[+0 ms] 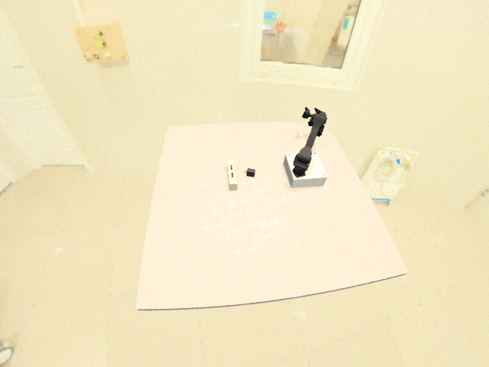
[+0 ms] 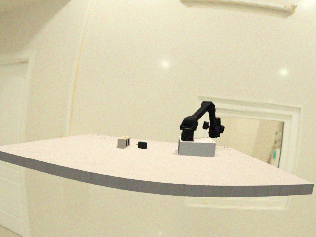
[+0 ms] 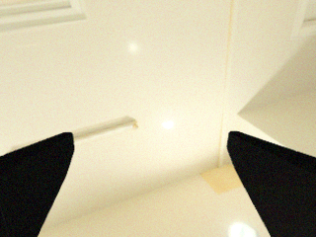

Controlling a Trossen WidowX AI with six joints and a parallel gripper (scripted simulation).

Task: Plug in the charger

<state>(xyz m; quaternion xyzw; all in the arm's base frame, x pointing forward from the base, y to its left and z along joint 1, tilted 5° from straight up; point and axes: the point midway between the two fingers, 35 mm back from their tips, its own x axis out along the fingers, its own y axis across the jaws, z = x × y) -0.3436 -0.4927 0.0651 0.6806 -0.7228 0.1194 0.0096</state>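
The black charger (image 1: 250, 172) (image 2: 142, 144) rests on the table, with its small gold prongs (image 1: 245, 171) pointing toward the power strip. The beige power strip (image 1: 233, 181) (image 2: 121, 143) stands a short gap beyond the prongs, with dark openings on its top and on the side facing the charger. Nothing is plugged into it that I can see. My gripper (image 1: 311, 110) (image 3: 152, 139) is open and empty, raised near the table's back right corner, far from both. The wrist view shows only the two black fingers wide apart against walls and ceiling; the charger and strip are out of that view.
The arm's grey-white base box (image 1: 308, 182) (image 2: 196, 149) stands on the right part of the pale pink table (image 1: 257, 245) (image 2: 153, 165). The charger lies between the box and the strip. A wall with a window is behind the table.
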